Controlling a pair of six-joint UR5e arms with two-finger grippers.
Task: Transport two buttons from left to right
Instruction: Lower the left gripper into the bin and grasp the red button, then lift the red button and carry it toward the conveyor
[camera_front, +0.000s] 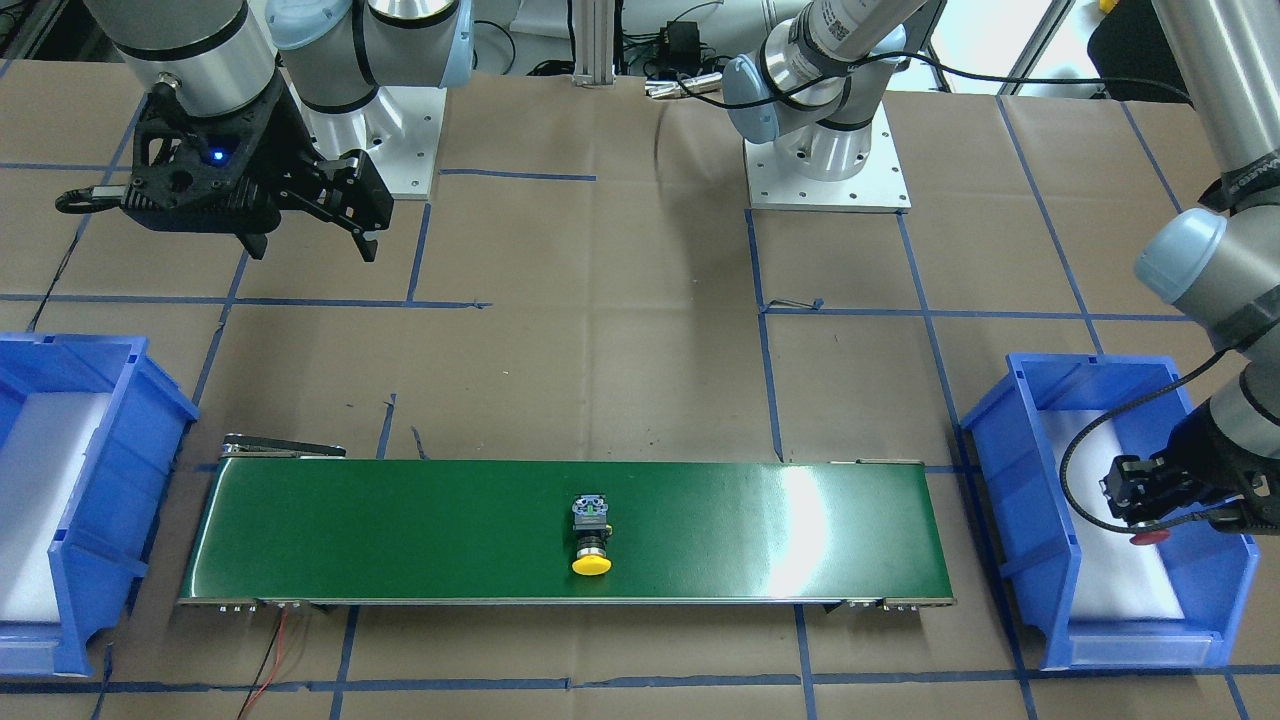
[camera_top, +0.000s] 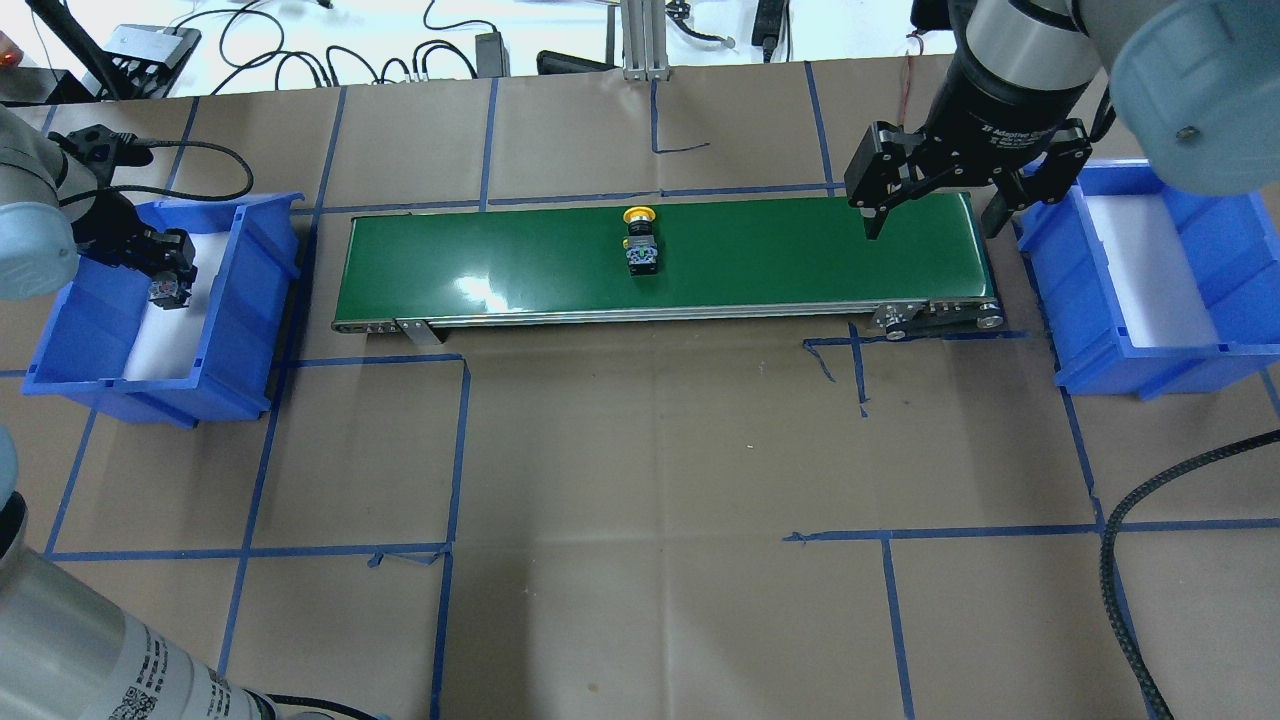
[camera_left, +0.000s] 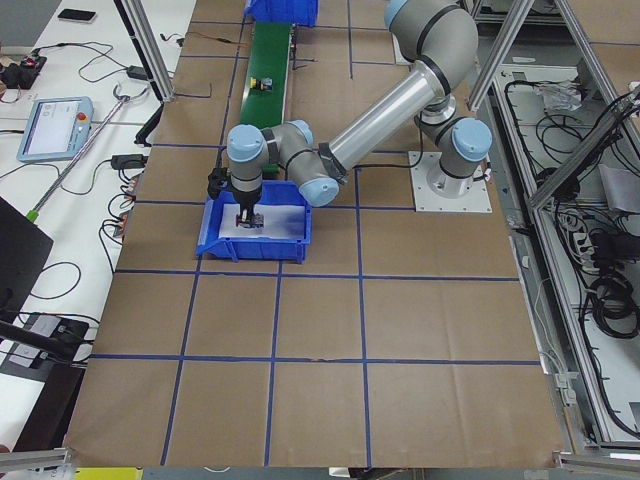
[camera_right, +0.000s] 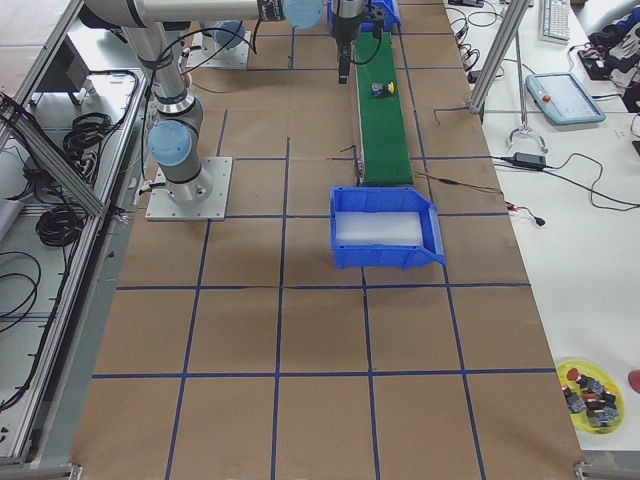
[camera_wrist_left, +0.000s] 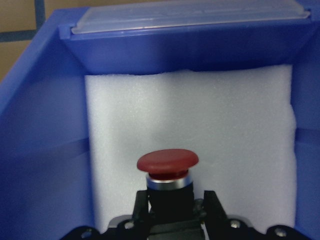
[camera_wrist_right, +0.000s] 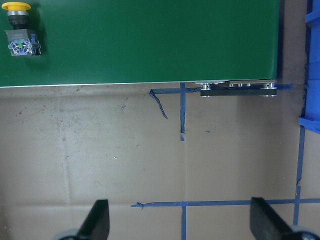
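The yellow-capped button (camera_front: 591, 540) lies on its side near the middle of the green conveyor belt (camera_front: 400, 530). It also shows in the overhead view (camera_top: 640, 240) and at the top left of the right wrist view (camera_wrist_right: 19, 27). My left gripper (camera_front: 1140, 500) is inside the left blue bin (camera_top: 240, 300), shut on the black body of the red-capped button (camera_wrist_left: 167, 162) over the white foam. My right gripper (camera_top: 930, 225) is open and empty, hovering over the table beside the belt, well apart from the yellow button.
The right blue bin (camera_top: 1230, 260) with a white foam floor stands just past the belt's right end. The belt (camera_top: 780, 250) runs between the two bins. Brown paper with blue tape lines covers the table (camera_top: 640, 500).
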